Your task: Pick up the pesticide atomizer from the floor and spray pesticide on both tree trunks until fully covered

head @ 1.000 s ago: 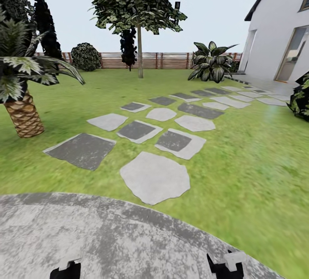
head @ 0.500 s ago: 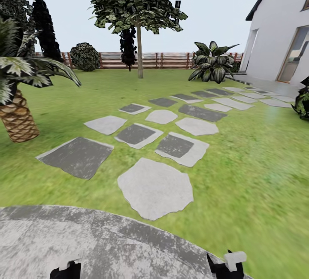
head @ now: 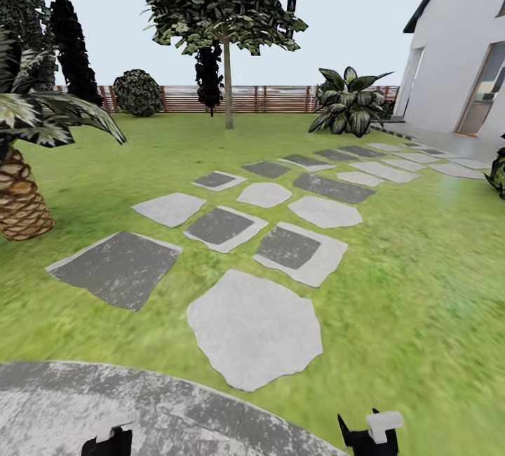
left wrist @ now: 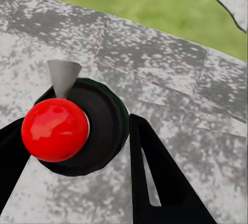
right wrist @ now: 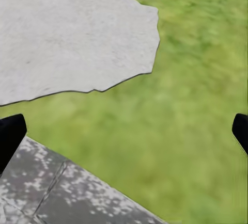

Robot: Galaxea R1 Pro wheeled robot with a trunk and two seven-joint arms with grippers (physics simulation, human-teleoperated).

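My left pincer (left wrist: 77, 172) grips the atomizer (left wrist: 77, 131) over the round paving (head: 175, 407), right pincer (right wrist: 124, 131) spread with nothing in it, and I could clip the palm (head: 21, 196) or overshoot the far tree (head: 228, 84).

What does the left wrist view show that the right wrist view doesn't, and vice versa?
Left wrist: a black atomizer with a red round cap and grey cone nozzle, held between the left gripper's black fingers, above mottled grey paving.

Right wrist: the right gripper open and empty, fingertips at the frame edges, over grass beside a pale grey stepping stone.

Both: green grass and the mottled paving's edge.
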